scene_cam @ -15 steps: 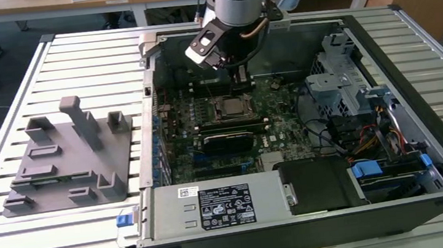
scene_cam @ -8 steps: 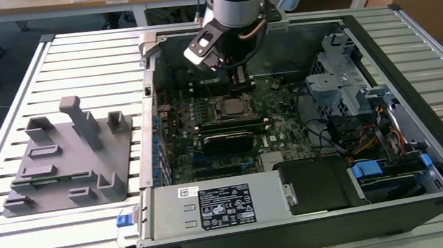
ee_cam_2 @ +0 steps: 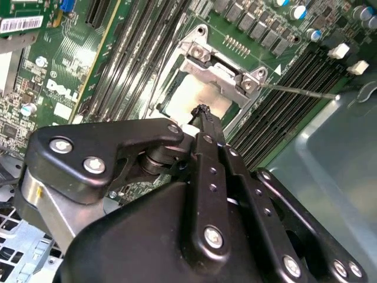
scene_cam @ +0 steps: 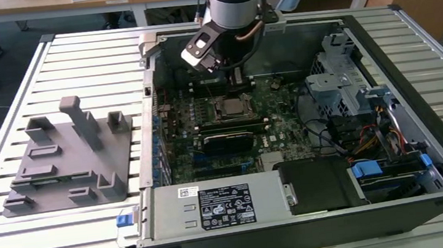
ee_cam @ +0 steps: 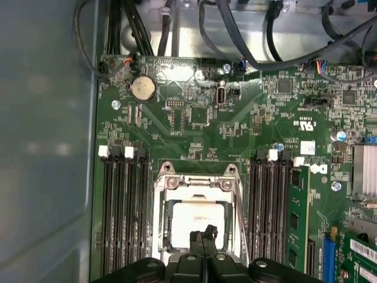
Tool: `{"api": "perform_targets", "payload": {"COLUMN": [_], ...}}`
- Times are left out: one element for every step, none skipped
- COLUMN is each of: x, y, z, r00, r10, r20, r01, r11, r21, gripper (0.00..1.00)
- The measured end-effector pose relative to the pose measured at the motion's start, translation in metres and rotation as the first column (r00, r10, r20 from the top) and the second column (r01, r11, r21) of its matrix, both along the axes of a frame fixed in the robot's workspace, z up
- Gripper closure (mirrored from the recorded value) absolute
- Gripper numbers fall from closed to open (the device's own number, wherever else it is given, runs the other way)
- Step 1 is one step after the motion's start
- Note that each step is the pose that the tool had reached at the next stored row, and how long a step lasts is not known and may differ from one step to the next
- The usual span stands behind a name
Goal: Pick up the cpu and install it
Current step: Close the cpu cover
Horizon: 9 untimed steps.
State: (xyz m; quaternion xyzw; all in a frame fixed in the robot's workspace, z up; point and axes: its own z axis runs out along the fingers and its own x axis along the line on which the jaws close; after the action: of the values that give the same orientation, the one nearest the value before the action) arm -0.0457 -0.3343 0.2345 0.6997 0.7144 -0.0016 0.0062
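Placement check: the small flat square cpu with a silvery-white metal top lies flat inside the dark square socket with a bright metal frame. As far as both wrist views show, its edges run parallel with the frame. The black end effector hangs directly over the chip, near the middle of the top. Its two fingers are clenched together into one narrow tip with nothing seen between them. Whether the tip touches the metal top or stands just clear of it cannot be told.

Judgement: the chip looks seated, so this is the seating stage. To do it well, any contact should be straight down and light, on the centre of the top and not a corner, with no sideways drag across the socket. The chip must sit level in the frame before anything bears on it.

Around the socket:
- Rows of black memory slots flank the socket on both sides of the green motherboard.
- One long green memory stick stands in a slot.

In the exterior view the board sits in an open black computer case on a slatted metal desk. A grey plastic fixture lies beside the case at the exterior view's left.
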Motion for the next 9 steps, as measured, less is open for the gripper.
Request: {"api": "perform_targets", "payload": {"x": [-0.002,-0.004,-0.006,-0.007,-0.01,-0.012,-0.014,-0.015,-0.016], "y": [-0.0001,-0.0004,-0.0005,-0.0007,-0.0008,-0.0008,-0.0007,-0.0007,-0.0008], "z": [-0.0002,-0.0005,-0.0008,-0.001,-0.0013,-0.0016,-0.0019,-0.0021,-0.0026], "r00": [1.0,1.0,1.0,1.0,1.0,1.0,1.0,1.0,1.0], "r10": [0.0,0.0,0.0,0.0,0.0,0.001,0.001,0.001,0.001], "r20": [0.0,-0.0001,0.0,0.0,0.0,0.0,0.0001,0.0001,0.0001], "r01": [0.0,0.0,0.0,0.0,0.0,-0.001,-0.001,-0.001,-0.001], "r11": [1.0,1.0,1.0,1.0,1.0,1.0,1.0,1.0,1.0], "r21": [-0.0001,-0.0001,0.0001,0.0,0.0001,0.0001,0.0002,0.0001,0.0002], "gripper": [0.89,0.89,0.89,0.89,0.89,0.89,0.89,0.89,0.89]}}
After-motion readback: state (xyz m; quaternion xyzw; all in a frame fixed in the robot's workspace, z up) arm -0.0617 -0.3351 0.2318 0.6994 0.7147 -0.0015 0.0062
